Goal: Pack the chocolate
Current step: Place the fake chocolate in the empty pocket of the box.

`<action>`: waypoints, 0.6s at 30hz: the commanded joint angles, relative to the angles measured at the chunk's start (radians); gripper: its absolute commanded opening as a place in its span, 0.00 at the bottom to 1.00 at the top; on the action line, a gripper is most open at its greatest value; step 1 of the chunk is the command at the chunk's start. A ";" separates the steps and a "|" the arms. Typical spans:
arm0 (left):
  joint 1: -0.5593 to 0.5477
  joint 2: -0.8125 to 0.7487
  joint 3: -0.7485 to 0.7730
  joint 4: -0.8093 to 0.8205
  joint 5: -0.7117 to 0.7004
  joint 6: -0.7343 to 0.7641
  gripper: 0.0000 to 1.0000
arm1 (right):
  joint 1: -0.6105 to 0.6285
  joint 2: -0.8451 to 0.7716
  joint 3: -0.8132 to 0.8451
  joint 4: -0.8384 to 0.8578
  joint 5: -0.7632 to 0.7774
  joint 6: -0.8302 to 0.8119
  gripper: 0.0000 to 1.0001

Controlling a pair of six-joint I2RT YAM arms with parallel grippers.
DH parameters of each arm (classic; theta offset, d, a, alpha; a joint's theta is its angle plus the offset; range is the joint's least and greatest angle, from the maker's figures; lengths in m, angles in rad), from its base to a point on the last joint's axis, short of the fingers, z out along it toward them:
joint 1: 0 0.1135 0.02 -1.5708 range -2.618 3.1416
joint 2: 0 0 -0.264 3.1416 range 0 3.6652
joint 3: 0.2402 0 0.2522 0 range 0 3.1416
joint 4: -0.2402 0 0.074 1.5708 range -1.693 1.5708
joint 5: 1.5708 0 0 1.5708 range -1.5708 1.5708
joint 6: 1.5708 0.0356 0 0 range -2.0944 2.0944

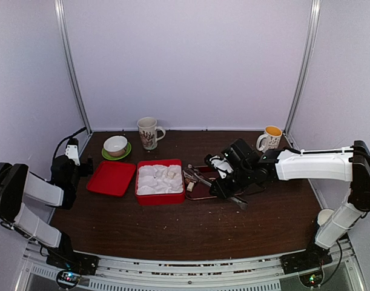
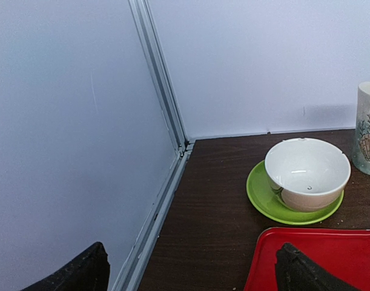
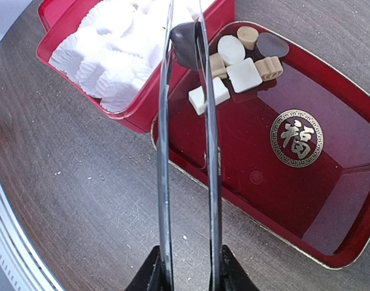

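a robotics lab's test booth: plain white panels [image 1: 191, 60] framed by aluminium posts [image 1: 72, 66] close in a dark wooden table [image 1: 191, 233], robot arms [image 1: 312, 165] are bolted to a metal rail [image 1: 185, 274] at its near edge, and a black cable [image 1: 69, 137] runs along the left wall.

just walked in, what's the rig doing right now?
The right tool grips metal tongs, which pinch a brown chocolate piece about where the red tray meets the red box with its white insert. Several more pieces lie on the tray. The left tool sits open by the red lid, holding nothing.
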 commanded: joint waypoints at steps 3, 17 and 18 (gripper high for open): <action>0.005 0.004 0.011 0.041 -0.007 -0.010 0.98 | 0.008 0.012 0.024 0.006 -0.010 -0.019 0.27; 0.006 -0.003 -0.009 0.075 0.099 0.032 0.98 | 0.043 0.063 0.066 0.023 -0.041 -0.021 0.27; 0.005 -0.002 -0.009 0.073 0.099 0.033 0.98 | 0.046 0.069 0.069 0.026 -0.043 -0.019 0.27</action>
